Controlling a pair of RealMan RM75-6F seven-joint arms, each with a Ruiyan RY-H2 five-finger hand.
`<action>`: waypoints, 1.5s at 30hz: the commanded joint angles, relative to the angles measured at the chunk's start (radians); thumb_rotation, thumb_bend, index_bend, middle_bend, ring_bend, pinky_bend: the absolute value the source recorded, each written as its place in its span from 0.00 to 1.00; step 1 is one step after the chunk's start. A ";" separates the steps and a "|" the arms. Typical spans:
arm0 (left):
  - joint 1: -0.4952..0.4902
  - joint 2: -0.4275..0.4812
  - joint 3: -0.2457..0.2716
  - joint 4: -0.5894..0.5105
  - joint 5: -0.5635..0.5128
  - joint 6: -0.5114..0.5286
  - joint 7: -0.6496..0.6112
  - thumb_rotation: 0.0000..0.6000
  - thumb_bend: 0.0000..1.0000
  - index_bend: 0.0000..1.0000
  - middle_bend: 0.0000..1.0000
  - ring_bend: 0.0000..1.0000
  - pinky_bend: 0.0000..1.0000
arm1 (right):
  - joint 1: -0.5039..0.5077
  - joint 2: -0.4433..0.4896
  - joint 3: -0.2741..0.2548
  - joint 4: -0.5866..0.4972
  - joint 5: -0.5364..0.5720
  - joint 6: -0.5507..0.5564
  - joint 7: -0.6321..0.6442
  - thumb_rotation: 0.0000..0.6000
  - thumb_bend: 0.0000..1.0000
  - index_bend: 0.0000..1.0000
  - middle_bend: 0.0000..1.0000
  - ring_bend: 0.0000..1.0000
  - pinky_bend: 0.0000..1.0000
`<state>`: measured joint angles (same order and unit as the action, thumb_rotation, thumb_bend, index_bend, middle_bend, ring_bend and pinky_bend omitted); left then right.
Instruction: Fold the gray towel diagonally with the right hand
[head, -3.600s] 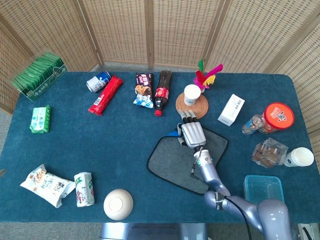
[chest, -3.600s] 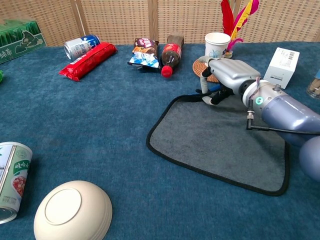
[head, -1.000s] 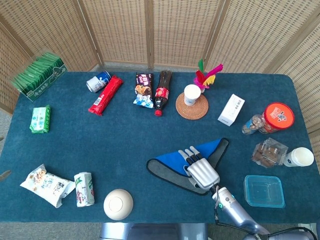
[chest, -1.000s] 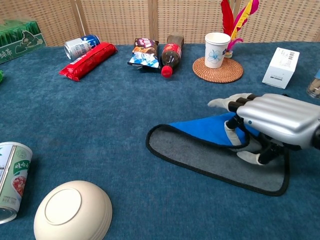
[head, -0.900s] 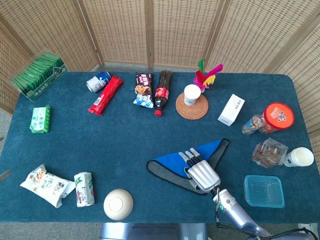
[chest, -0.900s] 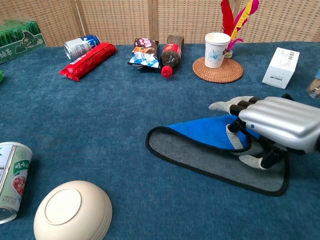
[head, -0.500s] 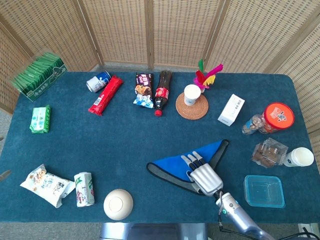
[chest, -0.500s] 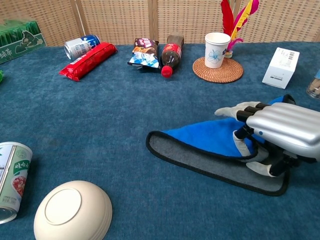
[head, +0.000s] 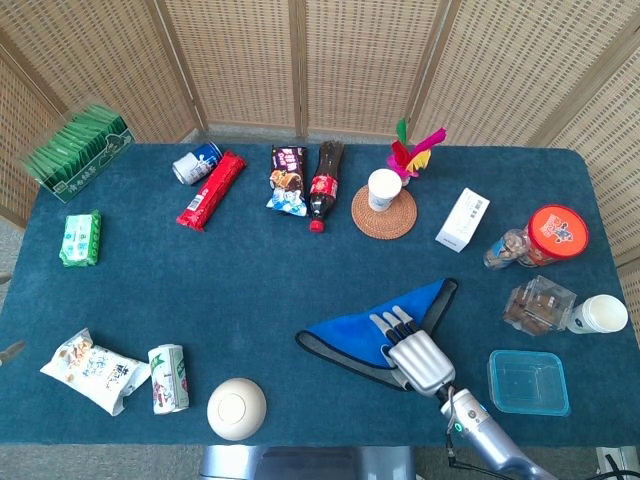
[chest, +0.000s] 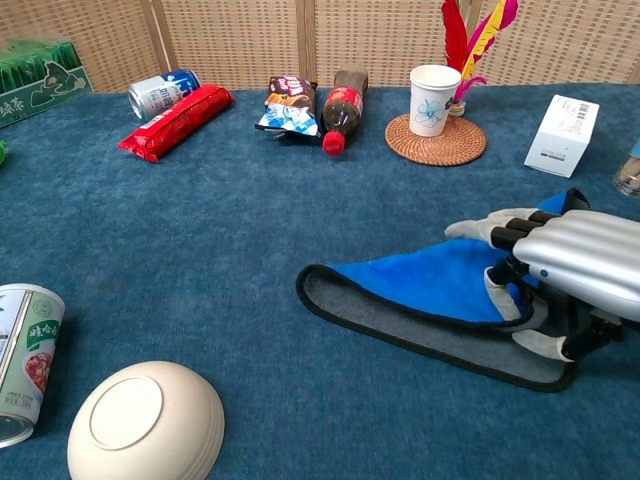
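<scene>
The gray towel (head: 346, 358) lies at the front right of the table, black-edged, with its blue underside (chest: 430, 280) turned up over most of it. Only a gray strip (chest: 420, 326) shows along the near edge. My right hand (head: 420, 358) sits over the towel's front right end; in the chest view my right hand (chest: 578, 268) holds the folded-over corner between its fingers above and its thumb below. The flap hangs slightly above the lower layer near the hand. My left hand's fingertips just show at the left edge of the head view.
A clear blue-tinted box (head: 527, 382) stands right of the hand, and a white bowl (head: 236, 408) lies upside down at the front. Behind the towel are a paper cup (head: 383, 188) on a woven coaster, a cola bottle (head: 324, 184) and a white carton (head: 462, 220).
My right hand has drawn the towel's far corner from the back toward the front right, flipping the blue side over the gray; in the last second it slid a little further right.
</scene>
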<state>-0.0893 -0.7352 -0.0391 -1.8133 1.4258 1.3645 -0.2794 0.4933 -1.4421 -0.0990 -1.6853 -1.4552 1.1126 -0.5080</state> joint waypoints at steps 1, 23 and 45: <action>-0.001 0.000 0.000 0.000 0.001 -0.002 0.002 1.00 0.24 0.18 0.00 0.00 0.00 | -0.004 0.002 -0.002 0.004 -0.008 -0.001 0.007 1.00 0.45 0.69 0.00 0.00 0.00; -0.004 -0.002 0.002 -0.002 -0.001 -0.005 0.009 1.00 0.24 0.18 0.00 0.00 0.00 | -0.039 0.013 -0.027 0.032 -0.070 -0.009 0.042 1.00 0.45 0.70 0.00 0.00 0.00; -0.004 -0.002 0.003 0.000 -0.001 -0.003 0.004 1.00 0.24 0.18 0.00 0.00 0.00 | -0.056 0.011 -0.016 0.026 -0.076 -0.030 0.047 1.00 0.45 0.70 0.00 0.00 0.00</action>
<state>-0.0930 -0.7369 -0.0362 -1.8137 1.4251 1.3612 -0.2757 0.4376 -1.4314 -0.1154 -1.6591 -1.5315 1.0830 -0.4606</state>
